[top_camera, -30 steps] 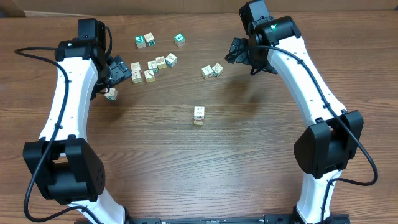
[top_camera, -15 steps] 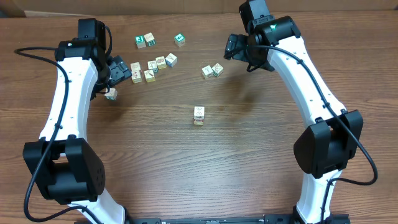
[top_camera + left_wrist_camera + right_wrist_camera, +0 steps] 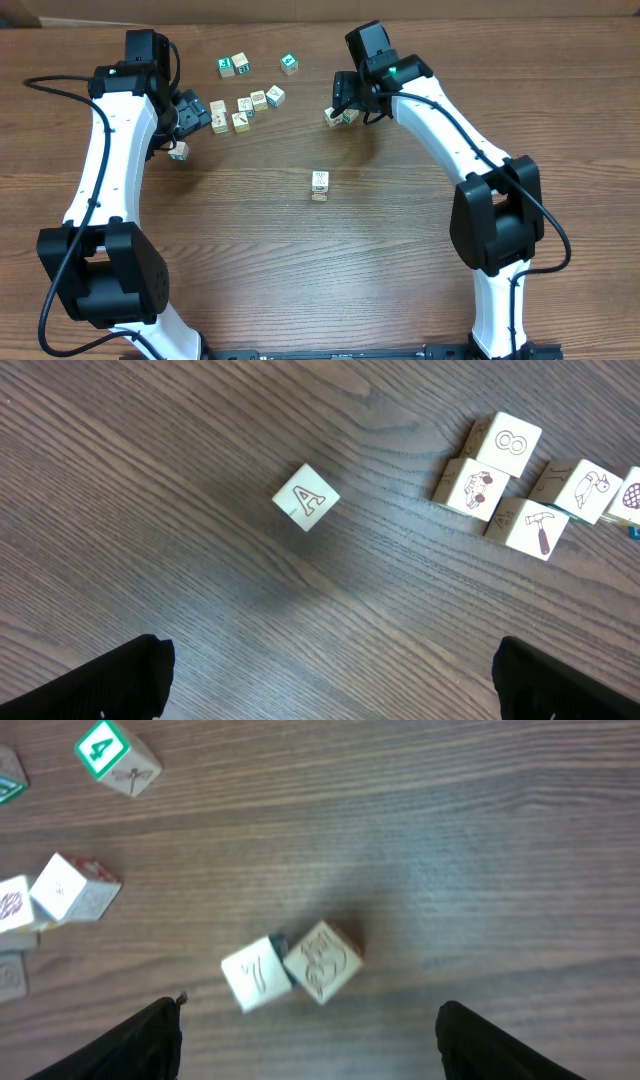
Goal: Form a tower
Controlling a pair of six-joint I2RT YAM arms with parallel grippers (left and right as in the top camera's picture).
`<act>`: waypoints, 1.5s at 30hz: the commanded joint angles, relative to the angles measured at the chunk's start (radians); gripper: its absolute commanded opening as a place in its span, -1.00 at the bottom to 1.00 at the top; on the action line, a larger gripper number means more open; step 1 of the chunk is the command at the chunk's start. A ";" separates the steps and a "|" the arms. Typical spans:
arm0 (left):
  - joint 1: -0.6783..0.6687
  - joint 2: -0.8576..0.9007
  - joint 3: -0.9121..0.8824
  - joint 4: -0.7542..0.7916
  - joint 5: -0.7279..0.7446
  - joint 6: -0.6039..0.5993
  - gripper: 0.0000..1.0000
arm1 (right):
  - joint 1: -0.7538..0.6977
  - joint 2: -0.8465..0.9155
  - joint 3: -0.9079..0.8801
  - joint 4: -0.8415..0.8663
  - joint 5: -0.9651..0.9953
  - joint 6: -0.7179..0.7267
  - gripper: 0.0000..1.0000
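Tower (image 3: 319,185) at centre. Cube pair (image 3: 341,114) touching, behind it to right. Cube cluster (image 3: 245,103) back left; lone cube (image 3: 179,151) before cluster, left.

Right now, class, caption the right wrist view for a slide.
Open right gripper hovers over two loose cubes side by side on the table.

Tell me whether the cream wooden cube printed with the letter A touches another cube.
No, the cream wooden letter-A cube lies alone, clear of the cluster of cream cubes.
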 commanded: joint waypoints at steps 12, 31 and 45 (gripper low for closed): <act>0.000 -0.016 0.013 0.001 0.001 0.013 0.99 | -0.011 0.125 -0.014 0.176 0.007 -0.011 -0.23; 0.000 -0.016 0.013 0.001 0.002 0.013 0.99 | -0.013 0.129 -0.014 0.075 0.006 -0.011 -0.33; 0.000 -0.016 0.013 0.001 0.001 0.013 0.99 | -0.016 0.129 -0.014 0.210 0.033 -0.011 -0.25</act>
